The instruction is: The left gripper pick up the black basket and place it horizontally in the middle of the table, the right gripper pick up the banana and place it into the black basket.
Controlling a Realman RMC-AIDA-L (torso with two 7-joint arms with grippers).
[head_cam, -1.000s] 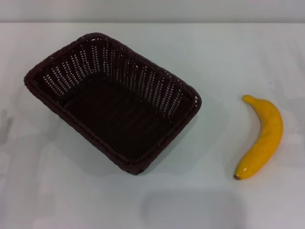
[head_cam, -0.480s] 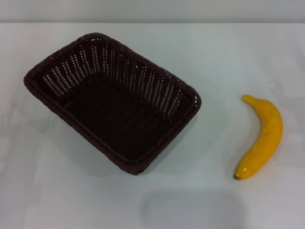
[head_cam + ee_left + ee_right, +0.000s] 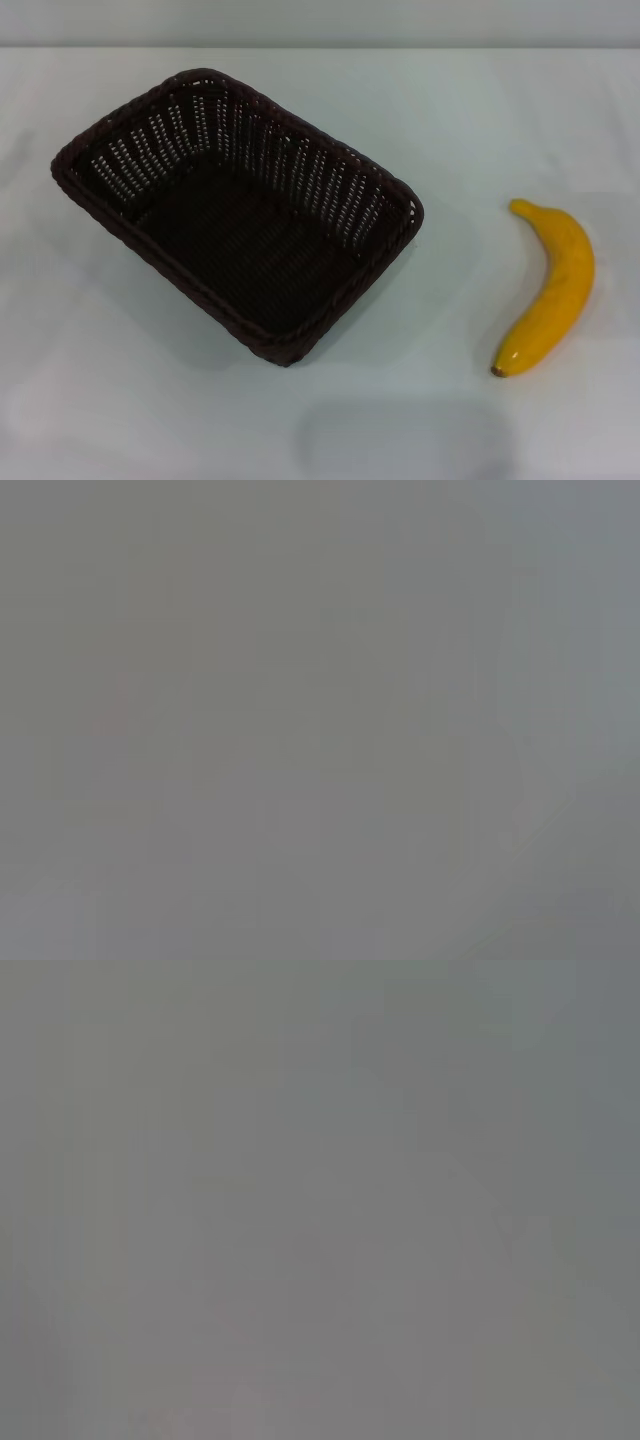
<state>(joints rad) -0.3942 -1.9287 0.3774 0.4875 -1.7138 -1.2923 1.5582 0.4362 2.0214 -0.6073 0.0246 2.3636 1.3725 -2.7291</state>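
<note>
The black basket (image 3: 236, 213) is a dark woven wicker basket with slatted sides. It sits left of centre on the white table (image 3: 450, 130), turned at a diagonal, open side up and empty. The banana (image 3: 552, 288) is yellow-orange with a dark tip. It lies on the table at the right, apart from the basket, with its dark tip toward the near edge. Neither gripper shows in the head view. Both wrist views show only a plain grey blur with no fingers and no objects.
The table's far edge runs along the top of the head view, with a grey wall behind it. A faint soft shadow lies on the tabletop near the front centre (image 3: 405, 435).
A faint shadow at the table's left edge has faded out. The basket and the banana have not moved.
</note>
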